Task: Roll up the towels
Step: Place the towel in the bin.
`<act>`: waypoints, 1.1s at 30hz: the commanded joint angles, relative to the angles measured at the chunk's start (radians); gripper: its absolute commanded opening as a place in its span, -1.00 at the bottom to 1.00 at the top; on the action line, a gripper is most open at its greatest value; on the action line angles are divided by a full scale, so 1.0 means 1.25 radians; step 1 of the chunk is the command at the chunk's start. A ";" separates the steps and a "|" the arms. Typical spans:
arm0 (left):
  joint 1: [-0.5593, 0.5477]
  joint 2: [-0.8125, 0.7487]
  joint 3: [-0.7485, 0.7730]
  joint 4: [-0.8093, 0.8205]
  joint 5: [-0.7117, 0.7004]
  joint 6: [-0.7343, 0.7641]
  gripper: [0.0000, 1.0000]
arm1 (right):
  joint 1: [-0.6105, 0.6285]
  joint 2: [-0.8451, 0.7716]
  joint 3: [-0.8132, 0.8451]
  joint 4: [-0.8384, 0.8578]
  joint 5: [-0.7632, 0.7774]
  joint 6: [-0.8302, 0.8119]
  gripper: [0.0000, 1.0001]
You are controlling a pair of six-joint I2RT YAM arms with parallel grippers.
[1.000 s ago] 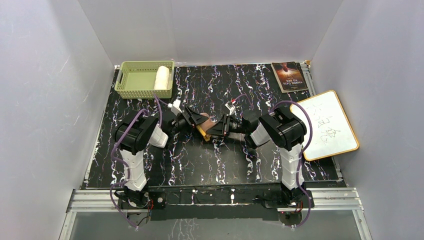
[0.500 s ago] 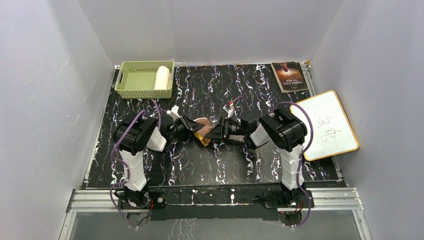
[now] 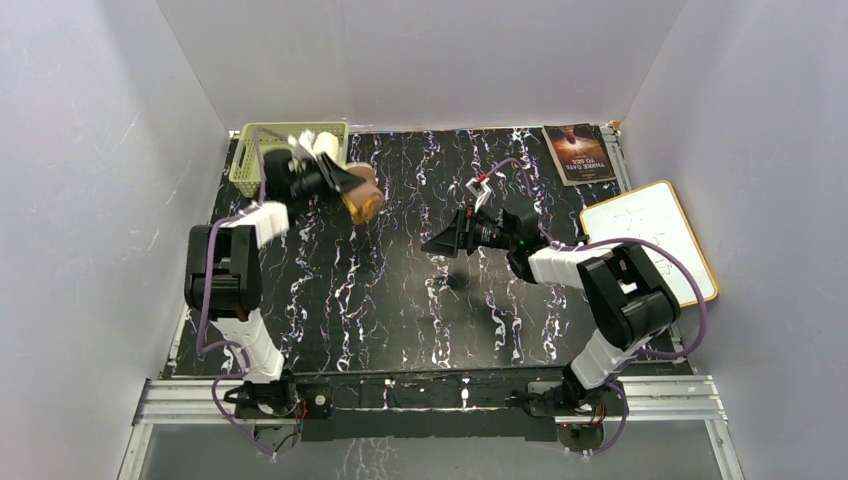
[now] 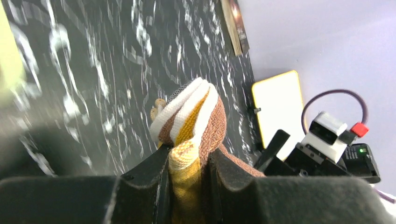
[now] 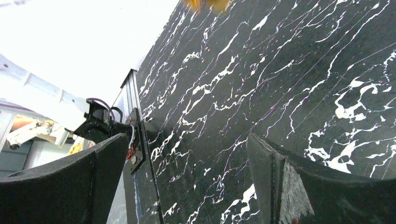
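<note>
Tabletop (image 3: 400, 320) lies open beneath your right gripper (image 3: 440, 243), fingers spread; left gripper (image 3: 350, 190) clamps the orange towel (image 3: 364, 204) near the basket (image 3: 245, 165) corner; only the wrist view shows its layers.

The left arm (image 3: 222, 272) and right arm (image 3: 625, 295) are black-and-white, trailing purple cables (image 4: 332, 91).

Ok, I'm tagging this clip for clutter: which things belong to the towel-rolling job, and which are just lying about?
Job:
- orange-brown towel roll, clamped in the left gripper
- cream towel roll, in the basket, partly hidden by the arm
- right gripper, open and empty
- green basket

Lying about:
- book
- whiteboard
</note>
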 commanded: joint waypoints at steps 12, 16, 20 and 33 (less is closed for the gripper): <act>0.288 0.566 1.231 -0.747 0.398 0.374 -1.00 | 0.058 -0.080 -0.030 -0.123 -0.010 -0.121 0.96; 0.299 0.603 1.105 -0.301 0.432 0.111 -1.00 | 0.078 -0.063 -0.010 -0.170 -0.007 -0.156 0.96; 0.282 0.735 1.209 -0.202 0.471 0.011 -1.00 | 0.090 -0.040 0.009 -0.207 -0.001 -0.180 0.96; 0.270 0.753 1.171 -0.543 0.180 0.436 -0.33 | 0.133 0.031 0.073 -0.265 0.013 -0.211 0.97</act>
